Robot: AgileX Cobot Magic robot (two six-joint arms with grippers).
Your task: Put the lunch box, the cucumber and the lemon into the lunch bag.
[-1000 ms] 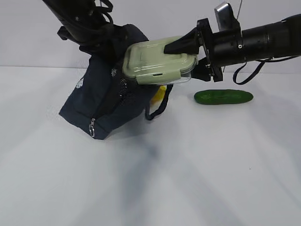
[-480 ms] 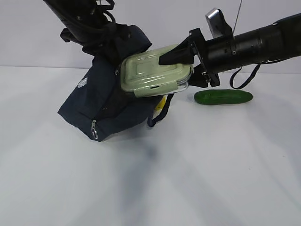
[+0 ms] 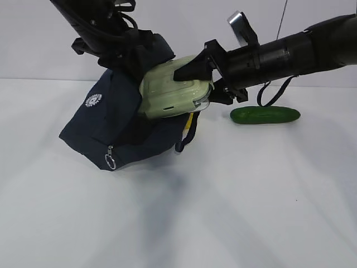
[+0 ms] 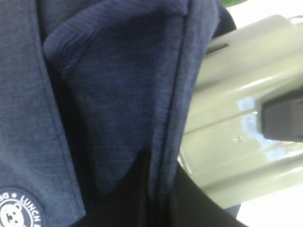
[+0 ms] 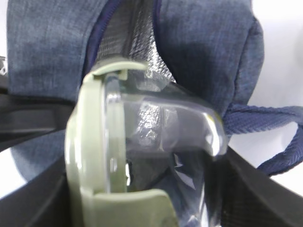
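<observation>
Exterior view: lunch box (image 3: 174,92) tilted, leading end at the lunch bag (image 3: 117,125) mouth, clamped lid-and-base in the right gripper (image 3: 192,84). Left gripper hidden in fabric, closed, bag's upper edge seemingly pinched. Lemon (image 3: 191,118) peeking beneath the box; cucumber (image 3: 265,115) flat on the table (image 3: 223,212), well apart.

Matt woven lunch bag (image 3: 111,125); glossy plastic lunch box (image 3: 173,92); shiny bumpy cucumber (image 3: 265,115).
</observation>
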